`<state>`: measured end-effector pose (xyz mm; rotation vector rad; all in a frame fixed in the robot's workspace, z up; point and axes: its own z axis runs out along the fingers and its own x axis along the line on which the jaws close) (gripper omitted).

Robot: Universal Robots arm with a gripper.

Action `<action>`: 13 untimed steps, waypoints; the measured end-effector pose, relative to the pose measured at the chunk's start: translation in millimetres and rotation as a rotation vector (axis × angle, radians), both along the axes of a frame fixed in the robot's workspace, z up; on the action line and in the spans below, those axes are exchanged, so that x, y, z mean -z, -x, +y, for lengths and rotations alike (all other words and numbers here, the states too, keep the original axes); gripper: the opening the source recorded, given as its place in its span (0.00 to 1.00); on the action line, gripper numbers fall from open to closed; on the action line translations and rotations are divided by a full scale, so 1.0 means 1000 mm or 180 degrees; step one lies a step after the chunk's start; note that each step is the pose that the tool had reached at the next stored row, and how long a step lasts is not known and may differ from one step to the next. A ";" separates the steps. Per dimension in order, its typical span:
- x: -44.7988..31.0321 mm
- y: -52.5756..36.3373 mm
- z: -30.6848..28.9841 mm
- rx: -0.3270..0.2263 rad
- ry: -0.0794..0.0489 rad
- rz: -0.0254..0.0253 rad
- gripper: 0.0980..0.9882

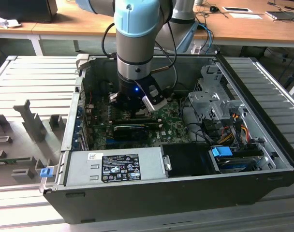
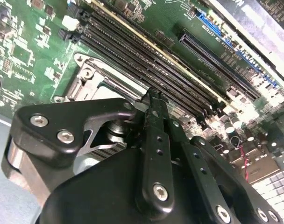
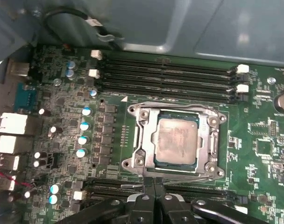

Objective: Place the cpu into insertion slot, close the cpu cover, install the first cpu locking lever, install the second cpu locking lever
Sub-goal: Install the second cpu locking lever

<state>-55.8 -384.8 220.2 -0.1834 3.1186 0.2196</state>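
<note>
The cpu (image 3: 176, 140), a grey metal square, lies flat in the insertion slot (image 3: 154, 145) on the green board. The cpu cover (image 3: 141, 135), a silver frame plate, lies down around it, and the chip shows through its window. A thin wire lever (image 3: 191, 176) runs along the socket's edge nearest my fingers. My gripper (image 3: 154, 181) is shut, its two black fingers pressed together with their tips right at that edge of the socket. In the second wrist view the gripper (image 2: 151, 94) points at the socket's metal frame (image 2: 86, 79). The exterior view shows the gripper (image 1: 133, 112) low inside the case.
Long black memory slots (image 3: 170, 77) run beside the socket, and a row of capacitors (image 3: 83, 126) stands on its other side. A black card (image 1: 132, 129), the power supply (image 1: 113, 166), a metal drive cage (image 1: 210, 101) and cable bundles (image 1: 229, 125) crowd the case.
</note>
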 end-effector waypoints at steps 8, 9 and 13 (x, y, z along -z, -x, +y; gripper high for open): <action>0.0041 0.0117 -0.0023 -0.0031 -0.0131 0.0000 0.01; 0.0048 0.0119 -0.0025 -0.0030 -0.0146 -0.0001 0.01; 0.0073 0.0132 -0.0049 -0.0030 -0.0231 -0.0001 0.01</action>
